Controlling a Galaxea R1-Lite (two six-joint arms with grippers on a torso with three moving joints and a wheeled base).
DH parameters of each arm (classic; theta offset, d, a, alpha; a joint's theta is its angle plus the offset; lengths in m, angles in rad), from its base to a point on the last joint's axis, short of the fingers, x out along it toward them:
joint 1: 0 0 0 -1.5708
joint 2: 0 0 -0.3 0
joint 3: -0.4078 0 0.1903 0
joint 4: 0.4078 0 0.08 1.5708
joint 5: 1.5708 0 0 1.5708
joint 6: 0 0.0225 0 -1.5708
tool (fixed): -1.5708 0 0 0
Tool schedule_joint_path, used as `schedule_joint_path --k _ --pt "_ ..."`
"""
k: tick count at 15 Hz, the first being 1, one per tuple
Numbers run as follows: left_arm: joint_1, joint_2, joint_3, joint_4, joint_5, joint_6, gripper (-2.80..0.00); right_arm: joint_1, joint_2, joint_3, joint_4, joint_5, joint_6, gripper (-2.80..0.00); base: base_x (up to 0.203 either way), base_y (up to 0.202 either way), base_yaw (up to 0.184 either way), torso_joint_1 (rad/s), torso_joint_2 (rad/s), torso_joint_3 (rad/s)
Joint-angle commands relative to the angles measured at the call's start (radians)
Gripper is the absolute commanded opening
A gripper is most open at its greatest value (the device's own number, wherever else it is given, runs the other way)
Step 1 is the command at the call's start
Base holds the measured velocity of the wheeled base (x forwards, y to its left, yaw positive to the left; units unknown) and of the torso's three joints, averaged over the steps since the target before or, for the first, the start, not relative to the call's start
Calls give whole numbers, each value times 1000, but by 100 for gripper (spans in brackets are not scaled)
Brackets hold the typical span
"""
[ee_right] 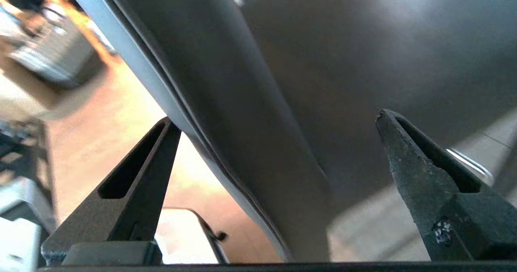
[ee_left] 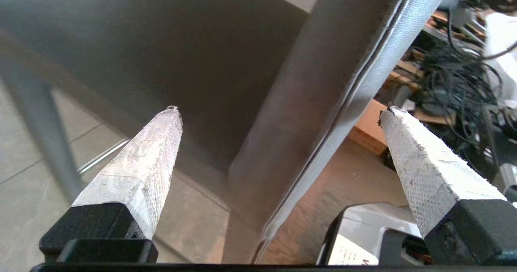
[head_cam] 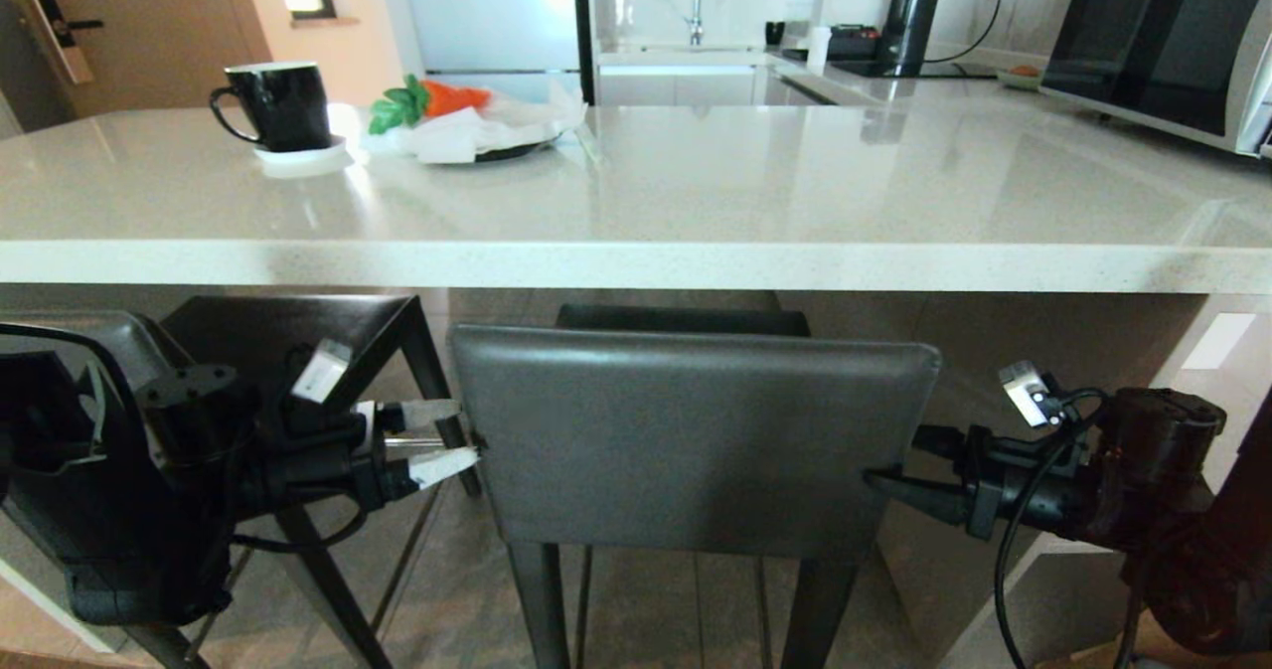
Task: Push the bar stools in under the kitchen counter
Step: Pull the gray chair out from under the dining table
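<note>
Of the 2 bar stools, the left stool (head_cam: 298, 341) already sits with its seat tucked below the slab of the worktop (head_cam: 636, 222), so that one looks done. The centre stool (head_cam: 696, 440) is the one in hand: its grey backrest stands on the near side of the worktop edge, while the seat in front of it reaches into the shadow under the slab, so I judge it only partly pushed in. The left gripper (head_cam: 442, 438) is at the left edge of the backrest with its white fingers spread wide, one on each side of that edge and not clamped. The right gripper (head_cam: 879, 478) mirrors it at the right edge; in the right wrist view its black fingers are likewise apart, straddling the backrest's seam. What seems left is to take hold or press from both sides and shove this stool forward until the backrest meets the worktop edge.
</note>
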Motion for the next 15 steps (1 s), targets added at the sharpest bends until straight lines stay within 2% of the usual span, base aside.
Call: schedule_joint_path --k 1,5,9,10,13,15 --pt "-24 23 -16 -9 -6 1 0 24 -36 -24 -9 7 31 0 0 0 0 0 0 0" --pt "-79 43 -29 -9 -6 4 0 65 -65 -21 -9 7 74 0 0 0 0 0 0 0" --pt "-106 -4 -19 -9 1 7 0 103 -74 1 -9 5 73 0 0 0 0 0 0 0" --pt "-104 -14 -18 -9 19 5 0 103 -73 1 -9 5 73 0 0 0 0 0 0 0" --pt "-146 -11 -14 -9 152 11 0 103 -66 3 -9 4 72 0 0 0 0 0 0 0" --pt "-164 -4 -6 -9 159 13 0 103 -65 3 -9 4 71 0 0 0 0 0 0 0"
